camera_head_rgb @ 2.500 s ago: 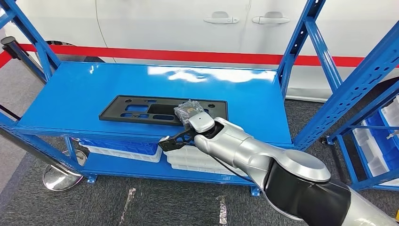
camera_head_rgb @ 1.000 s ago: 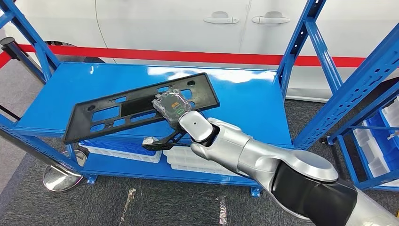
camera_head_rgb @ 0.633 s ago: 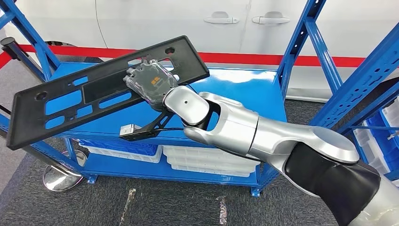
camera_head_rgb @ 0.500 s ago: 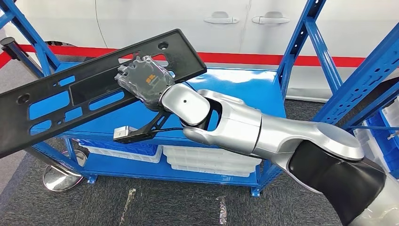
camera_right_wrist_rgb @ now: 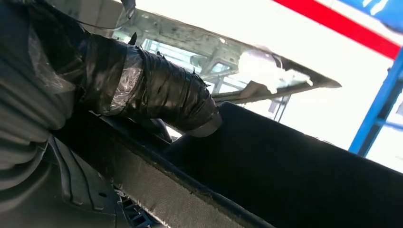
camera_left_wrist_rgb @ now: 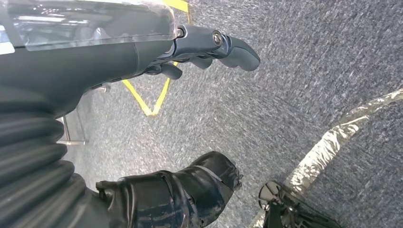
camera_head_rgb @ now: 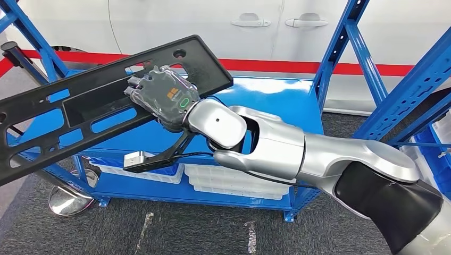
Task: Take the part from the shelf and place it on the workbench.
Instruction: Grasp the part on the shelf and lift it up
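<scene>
One long black part (camera_head_rgb: 90,101), a flat plastic frame pierced with slots and holes, hangs in the head view above the blue shelf (camera_head_rgb: 266,114), its long axis slanting from low at the picture's left up to the right. The right hand (camera_head_rgb: 162,98) grips it near the higher end (fingers hidden behind the frame). Half a second ago it sat slightly further right.

From the left wrist, the left hand (camera_left_wrist_rgb: 190,52) hangs over grey carpet (camera_left_wrist_rgb: 294,95), fingers loosely apart, holding nothing.

From the right wrist, the taped thumb (camera_right_wrist_rgb: 157,92) presses the part's dark edge (camera_right_wrist_rgb: 285,166).
</scene>
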Motion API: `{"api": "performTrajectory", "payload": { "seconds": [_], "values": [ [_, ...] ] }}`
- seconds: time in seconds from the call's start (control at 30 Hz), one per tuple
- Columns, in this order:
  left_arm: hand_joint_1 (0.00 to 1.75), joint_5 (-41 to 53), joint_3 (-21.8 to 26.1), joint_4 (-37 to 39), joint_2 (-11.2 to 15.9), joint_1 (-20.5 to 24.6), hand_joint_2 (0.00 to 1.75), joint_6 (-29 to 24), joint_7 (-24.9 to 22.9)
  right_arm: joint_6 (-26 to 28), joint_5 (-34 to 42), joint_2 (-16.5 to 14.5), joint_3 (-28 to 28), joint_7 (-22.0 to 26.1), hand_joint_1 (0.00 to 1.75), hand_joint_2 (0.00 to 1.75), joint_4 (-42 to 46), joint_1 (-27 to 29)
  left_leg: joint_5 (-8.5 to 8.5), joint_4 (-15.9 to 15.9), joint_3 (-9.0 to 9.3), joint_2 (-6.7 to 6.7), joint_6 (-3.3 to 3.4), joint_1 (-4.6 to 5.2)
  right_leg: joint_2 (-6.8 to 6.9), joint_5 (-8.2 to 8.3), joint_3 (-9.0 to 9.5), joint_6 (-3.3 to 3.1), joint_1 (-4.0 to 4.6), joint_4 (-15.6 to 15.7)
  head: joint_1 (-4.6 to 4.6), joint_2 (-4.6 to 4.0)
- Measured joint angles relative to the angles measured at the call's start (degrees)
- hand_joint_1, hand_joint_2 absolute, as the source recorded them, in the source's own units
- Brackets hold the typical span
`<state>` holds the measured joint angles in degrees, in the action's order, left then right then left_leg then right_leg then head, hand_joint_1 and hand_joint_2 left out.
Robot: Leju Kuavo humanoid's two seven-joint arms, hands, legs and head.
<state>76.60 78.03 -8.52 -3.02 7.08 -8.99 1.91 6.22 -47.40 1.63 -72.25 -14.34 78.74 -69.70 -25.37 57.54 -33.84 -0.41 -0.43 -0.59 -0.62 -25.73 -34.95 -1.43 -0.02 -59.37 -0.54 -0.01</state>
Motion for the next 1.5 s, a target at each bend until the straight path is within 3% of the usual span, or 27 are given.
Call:
{"api": "performTrajectory", "payload": {
  "seconds": [0.3, 0.43, 0.5, 0.57, 0.63, 0.67, 0.7, 0.73, 0.8, 0.83, 0.87, 0.93, 1.03, 1.13, 1.17, 1.2, 1.23, 1.33, 1.4, 1.5],
  "values": [
    [0.0, 0.38, 0.0, 0.0, 0.02, 0.04, 1.75, -0.22, -0.13, 1.63, -2.25, 2.18, 0.98, -0.48, 1.75, 1.75, 2.22, 1.84, -0.01, 0.0, 0.0, 0.01, 0.0, 0.0, -0.01, 0.0, 0.0, 0.0, 0.0, 0.01, 0.01, 0.01],
    [0.0, 0.78, 0.0, 0.0, 0.19, 0.05, 1.75, -0.52, -0.36, 3.41, -5.03, 2.71, 1.76, -1.4, 1.75, 1.75, 2.83, 2.36, -0.19, 0.22, -0.05, 0.0, 1.13, 0.22, -0.02, 0.25, 0.15, 0.45, -0.39, 0.54, 0.05, 0.01],
    [0.0, 1.01, 0.0, 0.01, 0.17, 0.07, 1.75, -0.67, -0.35, 4.15, -6.03, 2.96, 2.32, -1.57, 1.75, 1.75, 3.2, 2.58, 0.62, -1.75, 1.09, 0.18, 1.58, -0.2, -0.04, 0.14, 0.4, 0.79, -0.17, 0.76, -0.05, 0.01],
    [0.0, 1.2, 0.01, 0.02, 0.11, 0.16, 1.75, -0.73, -0.27, 4.57, -6.44, 3.13, 2.92, -1.61, 1.75, 1.75, 3.46, 2.72, 1.54, -3.97, 2.51, 0.43, 1.78, -0.77, 0.0, -1.66, -0.81, 1.21, -0.07, -2.21, -0.29, 0.01],
    [0.0, 1.32, 0.02, 0.02, 0.08, 0.26, 1.75, -0.77, -0.16, 4.76, -6.56, 3.27, 3.15, -1.59, 1.75, 1.75, 3.52, 2.99, 1.62, -4.39, 2.9, 0.52, 1.73, -1.05, 0.04, -4.58, -4.23, 1.87, -0.56, -8.94, -0.45, 0.01],
    [0.0, 1.36, 0.02, 0.02, 0.07, 0.27, 1.75, -0.79, -0.1, 4.78, -6.6, 3.35, 3.16, -1.52, 1.75, 1.75, 3.55, 3.31, 1.46, -4.28, 2.91, 0.51, 1.54, -1.28, 0.07, -5.34, -5.89, 2.32, -0.93, -11.77, -0.48, 0.01],
    [0.0, 1.39, 0.02, 0.02, 0.07, 0.27, 1.75, -0.8, -0.04, 4.75, -6.64, 3.44, 3.16, -1.43, 1.75, 1.75, 3.55, 3.68, 1.21, -4.04, 2.91, 0.46, 1.2, -1.61, 0.11, -5.07, -6.75, 2.84, -1.37, -12.87, -0.48, 0.01],
    [0.0, 1.49, 0.02, 0.03, 0.06, 0.24, 1.75, -0.78, 0.07, 4.72, -6.68, 3.53, 3.16, -1.34, 1.75, 1.75, 3.55, 4.02, 0.87, -3.65, 2.91, 0.38, 0.73, -2.02, 0.17, -3.81, -6.6, 3.4, -1.84, -11.95, -0.49, 0.01],
    [0.0, 1.9, 0.02, 0.03, 0.17, 0.16, 1.75, -0.63, 0.26, 4.71, -6.69, 3.78, 3.17, -1.2, 1.75, 1.75, 3.55, 4.34, -0.23, -2.26, 2.74, 0.23, -0.56, -2.91, 0.27, -0.29, -3.95, 4.69, -2.7, -5.72, -0.59, 0.01],
    [0.0, 2.18, 0.02, 0.04, 0.35, 0.21, 1.75, -0.56, 0.31, 4.73, -6.63, 3.9, 3.19, -1.13, 1.75, 1.75, 3.62, 4.42, -0.87, -1.28, 2.45, 0.15, -1.33, -3.14, 0.1, 0.61, -2.7, 4.84, -2.85, -3.08, -0.79, 0.01],
    [0.0, 2.4, 0.02, 0.05, 0.54, 0.23, 1.75, -0.53, 0.25, 4.75, -6.52, 3.98, 3.21, -1.0, 1.75, 1.75, 3.75, 4.57, -1.37, -0.55, 2.14, 0.04, -1.97, -3.23, -0.06, 0.83, -1.98, 4.56, -2.89, -1.61, -0.93, 0.01],
    [0.0, 2.69, 0.02, 0.08, 0.75, 0.3, 1.75, -0.58, -0.11, 4.69, -6.28, 4.13, 3.31, -0.81, 1.75, 1.75, 4.05, 5.13, -1.74, 0.04, 1.87, -0.19, -2.75, -3.19, -0.4, 0.24, -1.97, 3.05, -2.62, -1.74, -1.06, 0.01],
    [0.0, 2.8, 0.02, 0.09, 0.79, 0.31, 1.75, -0.76, -0.76, 4.57, -6.2, 4.24, 3.47, -0.76, 1.75, 1.75, 4.29, 5.74, -2.84, 1.5, 1.32, 0.09, -2.89, -3.35, -0.36, -0.09, -1.88, 1.49, -2.51, -2.01, -0.86, 0.01],
    [0.0, 2.8, 0.02, 0.09, 0.96, 0.36, 1.75, -0.84, -0.99, 4.55, -6.21, 4.24, 3.78, -0.76, 1.75, 1.75, 4.43, 5.85, -7.17, 11.83, -3.96, 0.44, -2.4, -2.67, -0.26, -0.38, -1.36, 0.72, -2.18, -1.91, -0.8, 0.01],
    [0.0, 2.81, 0.02, 0.09, 0.99, 0.34, 1.75, -0.84, -1.01, 4.55, -6.21, 4.25, 3.83, -0.76, 1.75, 1.75, 4.46, 5.97, -7.98, 15.28, -6.01, 0.44, -2.12, -2.35, -0.23, -0.52, -1.2, 0.51, -1.94, -1.9, -0.81, 0.01],
    [0.0, 2.81, 0.02, 0.09, 1.02, 0.29, 1.75, -0.84, -1.02, 4.54, -6.21, 4.26, 3.84, -0.76, 1.75, 1.75, 4.48, 6.13, -7.73, 16.98, -7.3, 0.43, -1.73, -2.06, -0.23, -0.68, -1.0, 0.28, -1.66, -1.9, -0.83, 0.01],
    [0.0, 2.83, 0.02, 0.09, 1.03, 0.25, 1.75, -0.84, -1.03, 4.54, -6.21, 4.27, 3.84, -0.76, 1.75, 1.75, 4.51, 6.27, -6.41, 16.62, -7.64, 0.43, -1.19, -1.74, -0.26, -0.85, -0.74, 0.08, -1.36, -1.9, -0.82, 0.01],
    [0.0, 2.92, 0.02, 0.09, 1.12, 0.26, 1.75, -0.8, -1.03, 4.59, -6.33, 4.27, 3.98, -0.76, 1.75, 1.75, 4.66, 6.34, -0.31, 7.26, -4.35, 0.39, 0.94, -0.53, -0.39, -1.37, 0.11, -0.09, -0.59, -1.78, -0.9, 0.01],
    [0.0, 2.99, 0.02, 0.13, 1.21, 0.41, 1.75, -0.76, -1.03, 4.65, -6.5, 4.27, 4.1, -0.76, 1.75, 1.75, 4.72, 6.29, 0.67, 3.24, -2.61, 0.37, 1.66, 0.08, -0.42, -1.41, 0.18, 0.23, -0.44, -1.55, -0.91, 0.01],
    [0.0, 3.17, 0.02, 0.15, 1.21, 0.63, 1.75, -0.78, -0.92, 4.76, -6.61, 4.28, 4.13, -0.72, 1.75, 1.75, 4.8, 6.31, 0.74, 1.49, -1.97, 0.39, 1.57, 0.04, -0.24, -1.22, 0.05, 1.16, -0.47, -1.13, -0.92, 0.01]
  ]
}}
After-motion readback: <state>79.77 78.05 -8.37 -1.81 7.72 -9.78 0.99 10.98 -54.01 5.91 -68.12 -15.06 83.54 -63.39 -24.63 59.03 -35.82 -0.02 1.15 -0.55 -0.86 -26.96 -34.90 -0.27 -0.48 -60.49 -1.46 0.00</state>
